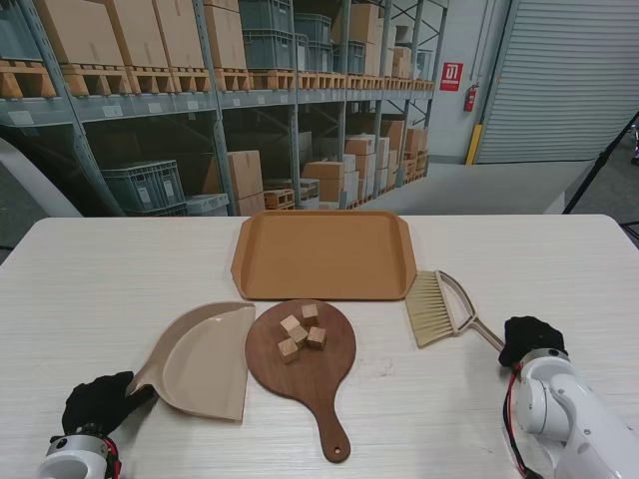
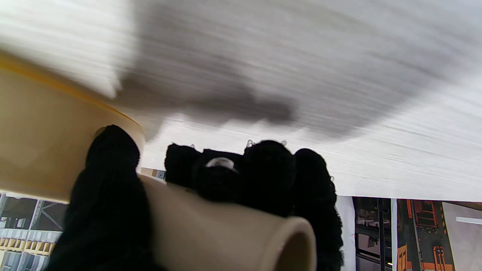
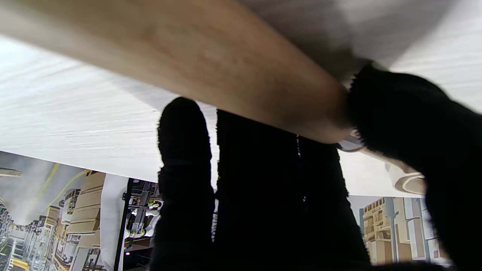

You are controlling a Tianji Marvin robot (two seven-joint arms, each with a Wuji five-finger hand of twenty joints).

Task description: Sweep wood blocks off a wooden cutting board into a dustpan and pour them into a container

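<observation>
Dustpan (image 1: pixel 205 359) handle within left hand (image 1: pixel 97 402) fingers (image 2: pixel 113 169).

Black-gloved fingers (image 3: pixel 184 150), white arm (image 1: pixel 569 414), red cable

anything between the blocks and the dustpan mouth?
Nothing visible. The wood blocks sit mid cutting board; the dustpan lies at the board's left edge, open side facing it, only bare board between.
</observation>
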